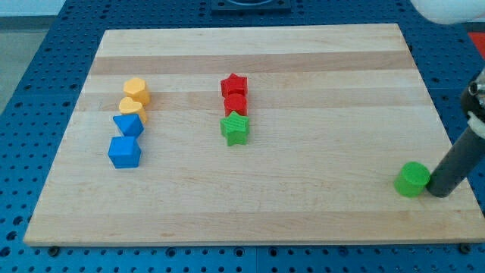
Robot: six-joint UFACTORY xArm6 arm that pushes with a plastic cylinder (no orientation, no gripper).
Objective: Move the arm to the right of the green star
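Note:
The green star (235, 128) lies near the middle of the wooden board (303, 197), just below a red block (236, 105) and a red star (234, 85). My tip (438, 192) is at the view's lower right, far to the right of and below the green star. It stands right next to a green block (412, 180), on that block's right side, touching or nearly touching it.
At the view's left, two yellow blocks (137, 91) (132, 108) stand above a blue triangular block (128, 125) and a blue cube (124, 152). The board's right edge (447, 152) is close to my tip. Blue perforated table surrounds the board.

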